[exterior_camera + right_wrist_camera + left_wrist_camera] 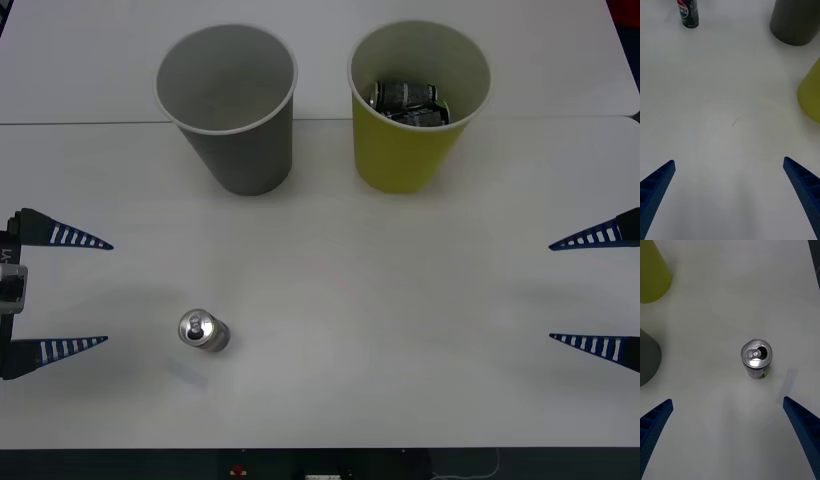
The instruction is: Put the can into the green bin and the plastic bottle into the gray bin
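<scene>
On the near left part of the white counter (350, 300) stands the small black drink can with a silver top and pull tab (204, 331), upright and touching nothing. In the right wrist view its side shows a round red, white and blue logo.

The left hand (70, 292) hangs at the left edge of the counter, just left of the can and a little farther back. Its two blue ribbed fingers (75, 238) are spread wide apart, pointing right, and hold nothing. In the left wrist view the can (756, 359) lies ahead of the spread fingers, between their lines but clear of both.

The right hand (585, 290) is at the right edge of the counter, well apart from the can. Its blue fingers are likewise spread wide, pointing left, and hold nothing.

At the far side stand two large tapered cup-shaped bins with thin white rims, near each other but not touching. The gray bin (245, 150) is on the left. The yellow-green bin (400, 150) is on the right and holds black cans with light print (408, 102).
</scene>
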{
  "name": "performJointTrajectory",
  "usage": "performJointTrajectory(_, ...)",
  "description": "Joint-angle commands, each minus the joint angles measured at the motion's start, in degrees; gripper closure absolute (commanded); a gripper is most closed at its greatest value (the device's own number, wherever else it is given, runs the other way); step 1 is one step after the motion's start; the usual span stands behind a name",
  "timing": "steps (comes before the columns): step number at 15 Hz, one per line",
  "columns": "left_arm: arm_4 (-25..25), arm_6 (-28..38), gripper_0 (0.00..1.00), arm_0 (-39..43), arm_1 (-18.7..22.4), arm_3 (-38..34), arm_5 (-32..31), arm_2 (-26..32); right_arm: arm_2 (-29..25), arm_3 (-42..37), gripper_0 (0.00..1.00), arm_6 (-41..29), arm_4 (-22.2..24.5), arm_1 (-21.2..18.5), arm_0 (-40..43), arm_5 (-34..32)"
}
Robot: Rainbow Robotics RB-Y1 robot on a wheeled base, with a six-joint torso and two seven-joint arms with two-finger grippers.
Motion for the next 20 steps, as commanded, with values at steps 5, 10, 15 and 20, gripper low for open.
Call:
performJointTrajectory(5, 1.52, -0.62, 0.00, 0.03, -1.10, 2.06, 1.63, 0.64, 0.00, 0.00, 0.00, 0.00, 0.00, 0.00, 0.00, 0.00)
performJointTrajectory(10, 1.87, -3.88, 0.00, -0.06, -0.75, 5.40, 1.63, 0.56, 0.00, 0.00, 0.00, 0.00, 0.00, 0.00, 0.00, 0.00)
performJointTrajectory(15, 5.57, -9.41, 0.00, -4.01, -0.84, 13.40, -3.99, -3.31, 0.00, 0.00, 0.00, 0.00, 0.00, 0.00, 0.00, 0.00)
performJointTrajectory(20, 10.57, -19.43, 0.00, -10.61, -0.84, 24.74, -5.84, -11.31, 0.00, 0.00, 0.00, 0.00, 0.00, 0.00, 0.00, 0.00)
